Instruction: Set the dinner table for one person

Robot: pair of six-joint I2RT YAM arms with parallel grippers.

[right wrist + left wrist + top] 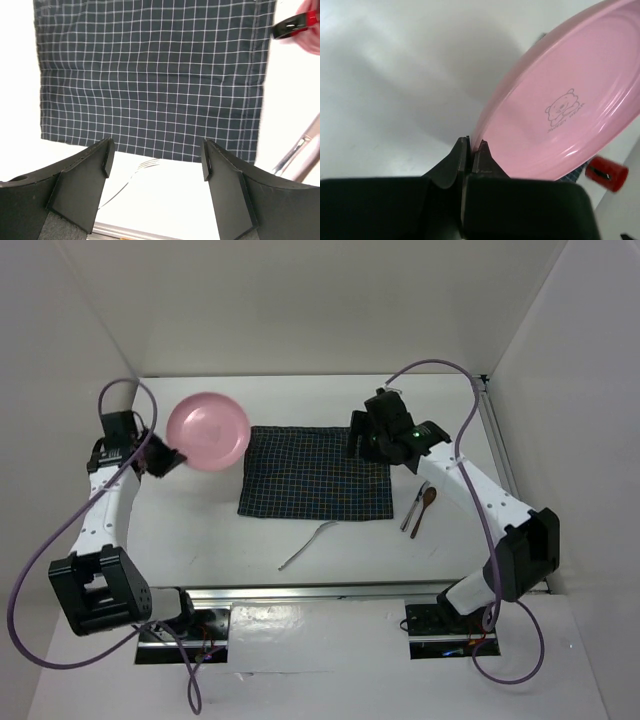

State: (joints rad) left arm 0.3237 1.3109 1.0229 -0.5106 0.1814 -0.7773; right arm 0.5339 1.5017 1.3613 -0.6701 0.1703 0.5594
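Note:
My left gripper (165, 458) is shut on the left rim of a pink plate (207, 431) and holds it tilted above the far left of the white dinner table (200, 530). In the left wrist view both fingertips (481, 148) pinch the rim of the plate (560, 110), which has a bear print. A dark navy checked mat (315, 472) lies flat in the middle. My right gripper (358, 440) is open and empty above the mat's right edge. In the right wrist view it (156, 159) hangs over the mat (150, 75).
A metal fork (305, 546) lies near the mat's front edge and shows in the right wrist view (131, 179). A wooden spoon and a shiny metal utensil (422, 508) lie right of the mat. A small red and black object (606, 173) sits past the plate. A rail (500, 450) runs down the right.

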